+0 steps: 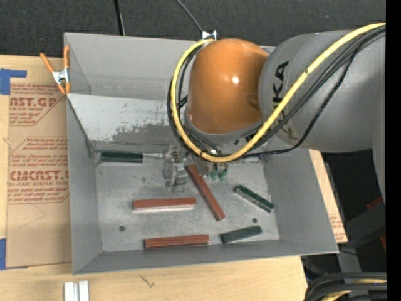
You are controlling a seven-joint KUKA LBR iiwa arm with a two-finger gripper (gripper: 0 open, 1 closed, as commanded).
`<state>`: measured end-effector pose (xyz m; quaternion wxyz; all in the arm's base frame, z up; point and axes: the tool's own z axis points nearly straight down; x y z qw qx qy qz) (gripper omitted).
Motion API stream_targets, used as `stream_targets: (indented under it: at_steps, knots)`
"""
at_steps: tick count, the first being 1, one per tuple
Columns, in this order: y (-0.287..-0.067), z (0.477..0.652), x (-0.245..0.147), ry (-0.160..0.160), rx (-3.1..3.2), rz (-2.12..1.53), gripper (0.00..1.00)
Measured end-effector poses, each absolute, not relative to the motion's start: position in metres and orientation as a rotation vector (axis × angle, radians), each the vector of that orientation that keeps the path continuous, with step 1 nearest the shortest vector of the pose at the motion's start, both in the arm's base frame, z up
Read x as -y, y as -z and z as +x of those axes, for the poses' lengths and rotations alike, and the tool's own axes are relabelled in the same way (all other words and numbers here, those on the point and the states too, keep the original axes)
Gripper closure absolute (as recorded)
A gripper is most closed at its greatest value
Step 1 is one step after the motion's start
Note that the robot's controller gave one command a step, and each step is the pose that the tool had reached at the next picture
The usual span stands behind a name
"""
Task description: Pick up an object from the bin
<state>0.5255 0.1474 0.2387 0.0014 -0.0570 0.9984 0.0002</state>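
Over your grey metal bin (119,108) reaches the big grey arm (326,86). Its hand (177,170) sits low at the upper end of a slanted red-brown flat bar (210,199), mid-bin. You cannot tell its opening. Nothing looks lifted; grasping and raising remain.

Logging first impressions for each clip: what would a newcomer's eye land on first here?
The orange dome-shaped cover on the grey arm's wrist dominates, hanging over the back of the grey metal bin. Below it the gripper sits by the upper end of a slanted red-brown flat bar; two more red-brown bars and three dark green bars lie around.
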Motion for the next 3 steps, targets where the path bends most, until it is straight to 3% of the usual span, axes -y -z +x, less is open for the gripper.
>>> stream_targets:
  at_steps: [1, 2, 3]
  knots:
    - [-0.149, 0.539, -0.189, -0.001, -3.145, 0.021, 0.00]
    - [-0.152, 0.540, -0.189, -0.002, -3.141, 0.021, 0.00]
    - [-0.071, 0.505, -0.140, 0.000, -3.142, -0.052, 1.00]
